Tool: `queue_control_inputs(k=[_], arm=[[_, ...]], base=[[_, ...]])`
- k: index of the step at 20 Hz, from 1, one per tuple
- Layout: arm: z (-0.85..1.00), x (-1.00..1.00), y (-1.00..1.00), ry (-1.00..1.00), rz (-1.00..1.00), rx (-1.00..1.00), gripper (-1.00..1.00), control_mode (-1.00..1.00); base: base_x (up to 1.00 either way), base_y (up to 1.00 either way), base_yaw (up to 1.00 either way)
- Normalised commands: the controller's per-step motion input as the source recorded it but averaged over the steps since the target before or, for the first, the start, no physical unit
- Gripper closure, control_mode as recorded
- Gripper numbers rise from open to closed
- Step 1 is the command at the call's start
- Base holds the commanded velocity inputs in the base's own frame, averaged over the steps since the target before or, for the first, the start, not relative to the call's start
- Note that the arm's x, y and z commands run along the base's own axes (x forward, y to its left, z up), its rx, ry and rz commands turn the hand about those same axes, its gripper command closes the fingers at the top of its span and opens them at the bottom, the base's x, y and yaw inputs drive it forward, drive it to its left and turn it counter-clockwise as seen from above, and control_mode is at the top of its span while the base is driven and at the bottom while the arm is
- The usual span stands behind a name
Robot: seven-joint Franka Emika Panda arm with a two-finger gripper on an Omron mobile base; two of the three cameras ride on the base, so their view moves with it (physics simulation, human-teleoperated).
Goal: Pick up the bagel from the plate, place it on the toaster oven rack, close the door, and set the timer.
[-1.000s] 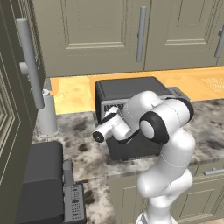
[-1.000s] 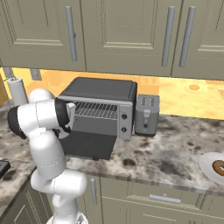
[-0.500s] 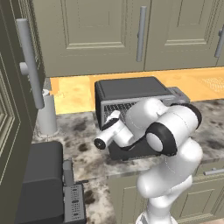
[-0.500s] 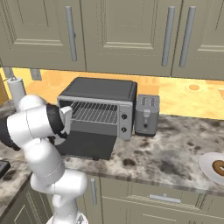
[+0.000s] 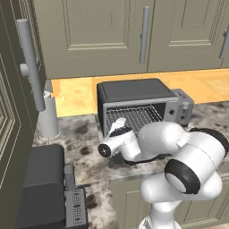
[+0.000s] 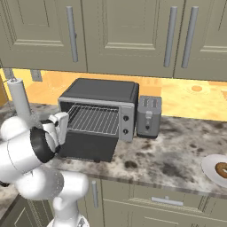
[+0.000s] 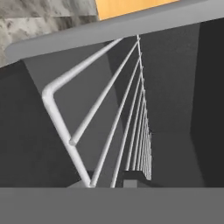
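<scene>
Bagel (image 6: 222, 169) lies on a white plate (image 6: 210, 170) at the lower right edge of the right base frame, on the marbled counter (image 6: 177, 153), well apart from the toaster oven (image 6: 99, 113) at the centre of that frame. The door (image 6: 88, 147) hangs open, folded down flat in front of the cavity, and the toaster oven rack (image 6: 94, 119) shows as a silver grid inside. A silver toaster (image 6: 148, 117) stands just beside the oven's knob panel, to its right in the picture.

In the left base frame the oven (image 5: 134, 100) sits at centre with its rack (image 5: 136, 117) visible through the open front, and the white arm curls across the lower right, its hand reaching to the left front corner of the opening. The gripper (image 5: 120, 122) is at the mouth of the cavity; in the right base frame the gripper (image 6: 62, 126) stands at the left edge of the oven front, just beside the rack. Its fingers are drawn together, with nothing seen between them.

The hand frame looks along the rack (image 7: 127, 131), whose thin bars run away toward the upper centre, with its rounded front corner at the left and dark oven walls on either side. A grey paper towel holder (image 5: 47, 114) stands at the left of the left base frame.
</scene>
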Motion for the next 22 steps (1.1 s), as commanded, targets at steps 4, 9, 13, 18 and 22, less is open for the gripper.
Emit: queue_control_inputs(k=[4, 9, 13, 18, 22], arm=[[0.0, -0.77, 0.0, 0.09, 0.0, 0.0, 1.0, -1.0], [0.0, -0.67, 0.0, 0.09, 0.0, 0.0, -1.0, -1.0], [0.13, -0.13, 0.0, 0.21, 0.0, 0.0, -1.0, -1.0], [0.18, -0.23, 0.0, 0.33, 0.0, 0.02, -1.0, -1.0], [0.09, -0.37, 0.0, 0.46, 0.0, 0.06, -1.0, -1.0]], base=[[0.0, 0.0, 0.0], [0.0, 0.0, 0.0], [0.0, 0.0, 0.0], [0.0, 0.0, 0.0], [0.0, 0.0, 0.0]])
